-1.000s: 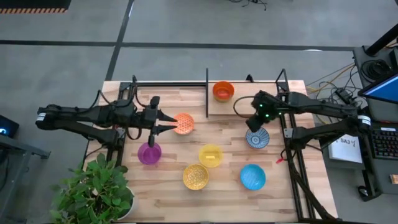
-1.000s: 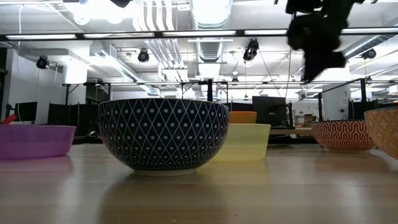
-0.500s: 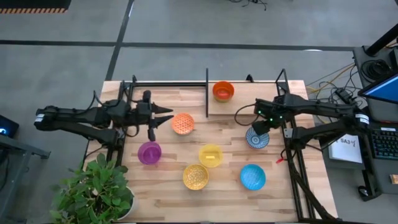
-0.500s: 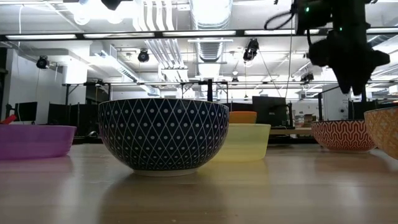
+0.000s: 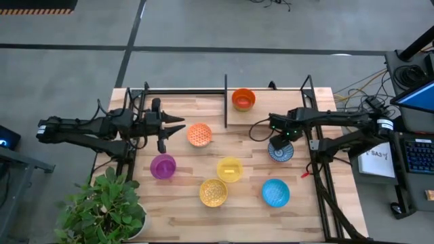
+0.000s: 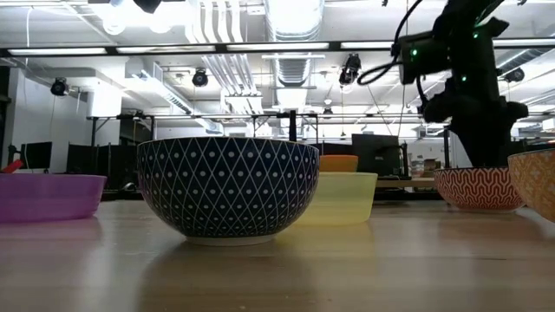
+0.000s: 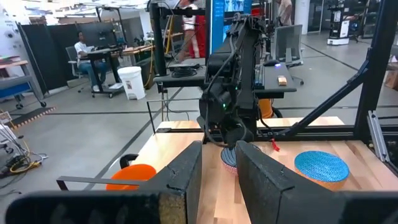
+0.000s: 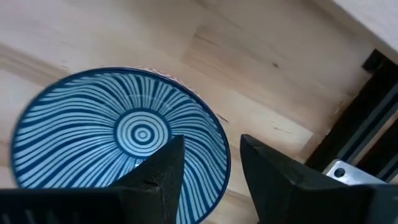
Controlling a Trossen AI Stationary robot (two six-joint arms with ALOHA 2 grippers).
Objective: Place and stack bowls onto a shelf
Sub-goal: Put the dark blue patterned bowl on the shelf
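1. The blue-and-white patterned bowl (image 8: pixel 118 146) looks empty, directly under the right gripper (image 8: pixel 208 171), its jaws parted over the rim.
2. The left gripper (image 5: pixel 178 127) is released, beside the orange patterned bowl (image 5: pixel 199 134).
3. The shelf (image 5: pixel 261 108) carries the red-orange bowl (image 5: pixel 243 99), whose contents are hard to make out.

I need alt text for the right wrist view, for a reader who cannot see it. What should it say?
The right gripper is open above the blue-and-white patterned bowl, its two dark fingers straddling the bowl's rim. The bowl stands on the wooden tabletop, with a black metal frame at the table's edge.
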